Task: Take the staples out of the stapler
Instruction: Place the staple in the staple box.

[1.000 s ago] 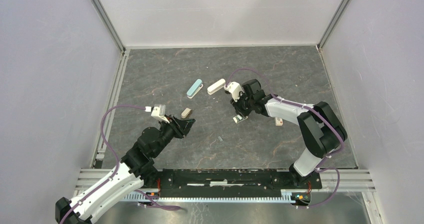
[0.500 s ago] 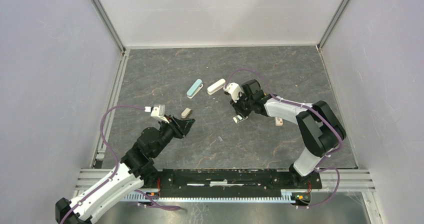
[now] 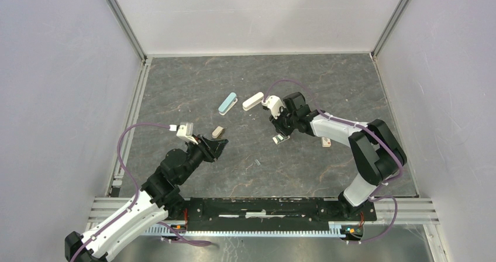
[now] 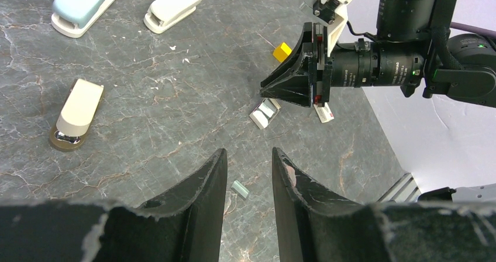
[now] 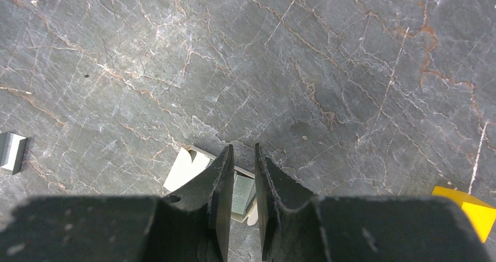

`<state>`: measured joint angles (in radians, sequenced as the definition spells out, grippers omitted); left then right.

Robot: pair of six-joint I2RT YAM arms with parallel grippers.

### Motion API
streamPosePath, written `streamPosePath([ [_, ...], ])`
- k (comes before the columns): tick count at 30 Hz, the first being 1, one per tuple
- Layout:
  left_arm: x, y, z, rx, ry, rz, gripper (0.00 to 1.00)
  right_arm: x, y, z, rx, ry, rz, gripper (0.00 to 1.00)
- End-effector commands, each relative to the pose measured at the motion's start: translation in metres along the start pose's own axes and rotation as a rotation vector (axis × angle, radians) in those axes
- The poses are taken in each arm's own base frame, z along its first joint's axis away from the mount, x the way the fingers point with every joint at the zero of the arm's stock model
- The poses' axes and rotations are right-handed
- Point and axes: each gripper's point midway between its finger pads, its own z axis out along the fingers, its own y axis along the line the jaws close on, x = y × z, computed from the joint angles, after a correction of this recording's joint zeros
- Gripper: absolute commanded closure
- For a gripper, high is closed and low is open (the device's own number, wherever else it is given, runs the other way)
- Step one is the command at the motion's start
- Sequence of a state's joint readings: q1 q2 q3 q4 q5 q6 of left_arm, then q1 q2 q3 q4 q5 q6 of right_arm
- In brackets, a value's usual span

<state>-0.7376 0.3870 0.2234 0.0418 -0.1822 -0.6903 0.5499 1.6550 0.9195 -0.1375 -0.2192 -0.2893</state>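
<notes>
My left gripper (image 4: 248,155) held its jaws apart with nothing between them. The staples (image 4: 240,188) lay loose on the table (image 3: 327,80), near its tips. My right gripper (image 5: 241,152) was barely parted and empty, just over a clear box (image 5: 186,169).

Top overhead, far; wrist cameras close, angled down; all share clear box (image 4: 265,113).

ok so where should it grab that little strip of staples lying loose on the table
Pinch the staples across their narrow width, at mid-length, coming straight down from above. The strip lies flat on the table, thin and short, with nothing close beside it, so only its two long edges offer a hold.
</notes>
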Motion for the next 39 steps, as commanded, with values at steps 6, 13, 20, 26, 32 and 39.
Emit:
streamPosePath([
  [6, -0.018, -0.013, 0.000, 0.022, -0.046, -0.032, 0.59, -0.011, -0.003, -0.005, 0.019, -0.033, -0.028, 0.75],
  [13, -0.018, -0.013, -0.001, 0.022, -0.046, -0.032, 0.59, -0.008, 0.000, -0.001, -0.004, -0.015, -0.027, 0.74],
  [20, -0.017, -0.013, -0.001, 0.022, -0.044, -0.031, 0.59, -0.003, 0.003, 0.000, -0.018, 0.001, -0.033, 0.75],
  [26, -0.017, -0.012, -0.001, 0.022, -0.044, -0.033, 0.59, -0.002, 0.004, 0.001, -0.029, 0.003, -0.035, 0.75],
  [32, -0.018, -0.012, -0.001, 0.023, -0.048, -0.033, 0.59, -0.001, 0.005, 0.001, -0.037, 0.009, -0.037, 0.75],
  [39, -0.017, -0.013, -0.001, 0.025, -0.046, -0.033, 0.59, -0.002, 0.006, 0.000, -0.038, 0.004, -0.041, 0.75],
])
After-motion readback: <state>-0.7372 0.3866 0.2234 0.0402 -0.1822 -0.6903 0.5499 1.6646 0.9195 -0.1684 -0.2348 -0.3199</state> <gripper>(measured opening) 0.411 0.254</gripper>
